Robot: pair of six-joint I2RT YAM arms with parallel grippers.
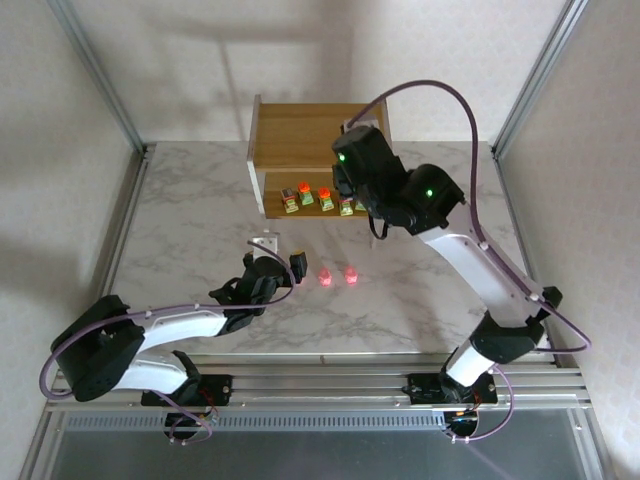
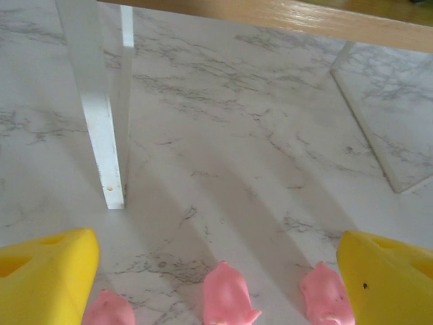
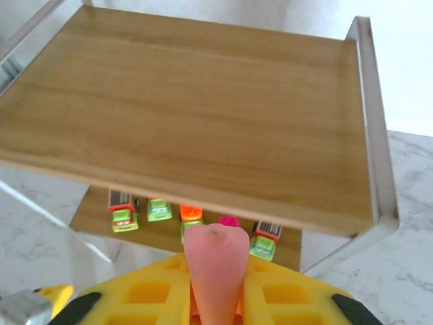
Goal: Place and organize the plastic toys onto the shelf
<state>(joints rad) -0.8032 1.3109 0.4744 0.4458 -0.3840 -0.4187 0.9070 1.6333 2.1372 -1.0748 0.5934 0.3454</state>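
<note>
Right claw [image 3: 216, 305] pinched tight on a pink figure [image 3: 216, 264], poised at the near edge of the shelf [image 3: 203, 122] top. Blocky toys [image 3: 160, 210] line the lower tier. Left claw [image 2: 216, 274] gapes wide over loose pink toys [image 2: 226, 298] on the tabletop [image 2: 237, 169]. Danger: released this close to the lip, the rounded figure could topple off.

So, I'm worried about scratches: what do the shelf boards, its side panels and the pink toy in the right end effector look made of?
Shelf boards: wood or wood-look laminate, matte, visible grain lines. Side panels: see-through with narrow pale edges, maybe plastic or painted metal; unclear. Pink toy: smooth plastic, slightly translucent, soft sheen.
</note>
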